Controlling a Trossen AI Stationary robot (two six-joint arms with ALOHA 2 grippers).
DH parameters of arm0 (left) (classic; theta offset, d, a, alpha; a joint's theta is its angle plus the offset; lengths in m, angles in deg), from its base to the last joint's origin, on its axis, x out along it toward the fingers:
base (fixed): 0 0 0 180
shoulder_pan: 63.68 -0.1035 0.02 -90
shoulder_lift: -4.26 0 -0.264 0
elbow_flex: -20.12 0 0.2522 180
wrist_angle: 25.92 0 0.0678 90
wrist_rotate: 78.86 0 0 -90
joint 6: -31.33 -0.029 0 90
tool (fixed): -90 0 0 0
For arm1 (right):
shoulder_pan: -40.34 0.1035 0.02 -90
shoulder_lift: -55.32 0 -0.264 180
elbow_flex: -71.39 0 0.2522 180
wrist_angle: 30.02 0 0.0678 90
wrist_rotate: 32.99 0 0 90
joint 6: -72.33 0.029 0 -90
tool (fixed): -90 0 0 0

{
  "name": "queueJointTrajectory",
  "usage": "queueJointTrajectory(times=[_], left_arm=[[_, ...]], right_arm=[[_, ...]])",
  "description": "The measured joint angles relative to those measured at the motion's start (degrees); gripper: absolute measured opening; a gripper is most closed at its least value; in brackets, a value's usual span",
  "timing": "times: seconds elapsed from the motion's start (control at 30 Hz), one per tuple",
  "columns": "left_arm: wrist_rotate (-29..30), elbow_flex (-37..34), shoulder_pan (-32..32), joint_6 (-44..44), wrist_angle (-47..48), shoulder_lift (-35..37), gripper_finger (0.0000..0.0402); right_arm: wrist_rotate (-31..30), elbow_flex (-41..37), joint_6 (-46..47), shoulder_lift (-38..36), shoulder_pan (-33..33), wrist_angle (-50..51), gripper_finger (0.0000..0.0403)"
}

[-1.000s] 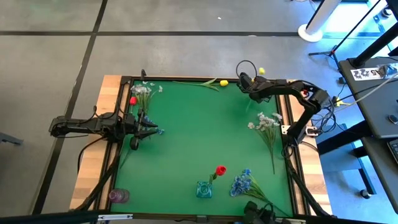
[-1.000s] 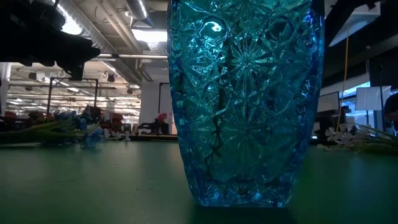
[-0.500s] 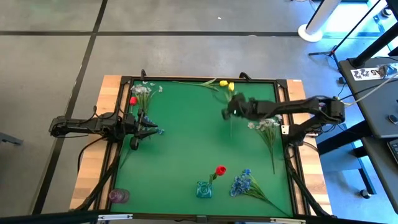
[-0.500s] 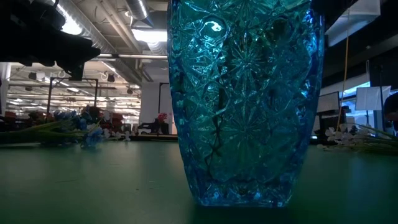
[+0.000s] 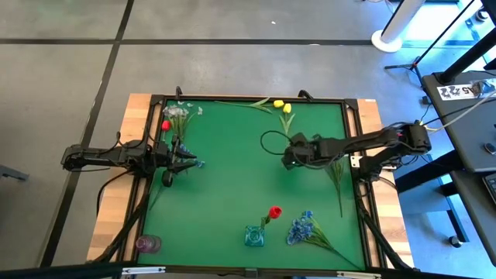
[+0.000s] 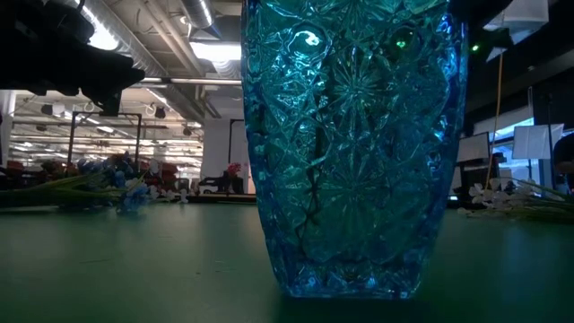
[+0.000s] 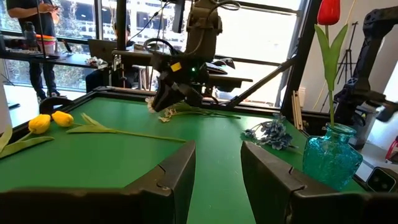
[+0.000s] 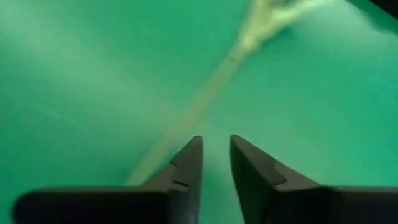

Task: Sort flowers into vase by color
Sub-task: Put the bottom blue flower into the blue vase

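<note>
One red tulip (image 5: 274, 211) standing in the teal glass vase (image 5: 253, 235) near the front; yellow tulips (image 5: 282, 105) lying unsorted at the surface's (image 5: 232, 186) far edge. Right tool (image 5: 289, 155) low at mid-surface, narrowly parted beside a pale stem (image 8: 205, 106), grasping nothing, moving away after letting go of a yellow tulip. Left tool (image 5: 188, 160) released, parked at left.

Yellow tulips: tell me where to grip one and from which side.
Grip a yellow tulip by its thin green stalk, just below the head, coming straight down with the fingers across the stalk. Both lie flat near the table's far edge, heads almost touching, so the stalk running toward the right gripper is probably the freest part.
</note>
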Motion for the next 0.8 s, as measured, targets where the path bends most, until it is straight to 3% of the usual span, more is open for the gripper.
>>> queueJointTrajectory(times=[0.23,0.47,0.57,0.67,0.8], left_arm=[[0.0,0.0,0.0,0.0,0.0,0.0,0.0125],[0.0,0.0,0.0,0.0,0.0,0.0,0.0125],[0.0,0.0,0.0,0.0,0.0,0.0,0.0125],[0.0,0.0,0.0,0.0,0.0,0.0,0.0125],[0.0,0.0,0.0,0.0,0.0,0.0,0.0125]], right_arm=[[10.1,1.8,8.7,-3.5,0.7,22.8,0.0204],[14.9,1.8,15.1,-3.5,5.3,33.3,0.0289],[16.3,1.8,16.0,-3.5,6.7,35.5,0.0309],[23.4,1.9,15.9,-3.5,9.3,34.6,0.0316],[27.9,5.5,23.4,-3.5,17.1,34.4,0.0316]])
